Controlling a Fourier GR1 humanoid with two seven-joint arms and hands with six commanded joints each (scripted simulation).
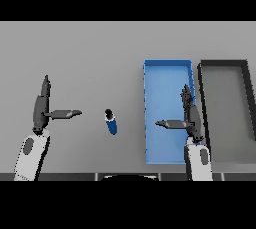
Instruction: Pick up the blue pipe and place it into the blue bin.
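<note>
A short blue pipe [111, 122] with a dark end cap lies on the grey table, just left of the blue bin [160, 73]. My left hand [41, 108] is at the left, open, fingers straight and thumb pointing toward the pipe, a hand's width away from it. My right hand [190, 115] hovers over the right side of the blue bin, open, thumb stretched to the left. Neither hand touches the pipe.
A dark grey bin [202, 88] stands right beside the blue bin, against its right wall. The table's front edge runs along the bottom of the view.
</note>
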